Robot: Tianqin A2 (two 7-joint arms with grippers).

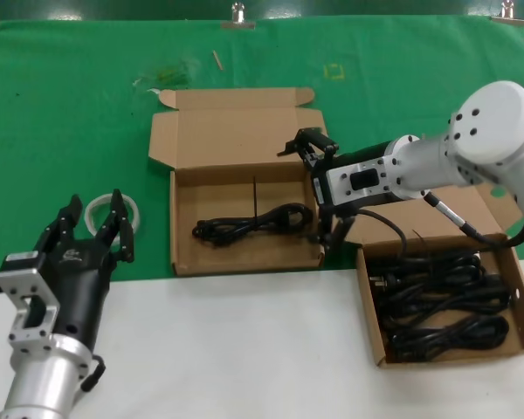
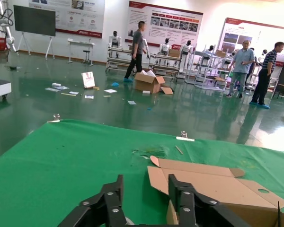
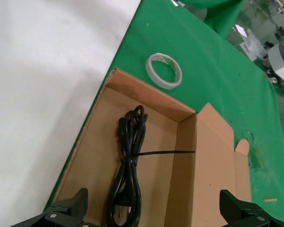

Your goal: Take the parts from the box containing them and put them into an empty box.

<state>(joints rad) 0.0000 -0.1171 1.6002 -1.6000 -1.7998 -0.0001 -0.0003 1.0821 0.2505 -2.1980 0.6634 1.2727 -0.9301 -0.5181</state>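
Observation:
The squarish cardboard box (image 1: 244, 260) with its straight lid (image 1: 236, 131) folded back sits mid-table and holds one black power cord (image 1: 253, 223) with a thin tie. My right gripper (image 1: 314, 188) hovers open over that box's right end, nothing between its fingers. In the right wrist view the cord (image 3: 128, 165) lies on the box floor below the open right gripper (image 3: 154, 208). The other box (image 1: 367, 301), at the right, holds several coiled black cords (image 1: 441, 301). My left gripper (image 1: 94, 220) is raised at the near left, open and empty; the left wrist view shows it (image 2: 146, 189) beside the lid (image 2: 203, 179).
A white tape ring (image 1: 113, 212) lies on the green cloth just behind my left gripper, also seen as a ring (image 3: 164, 71) past the box. White tabletop (image 1: 244, 349) spans the front. Metal clips (image 1: 237, 16) hold the cloth's far edge.

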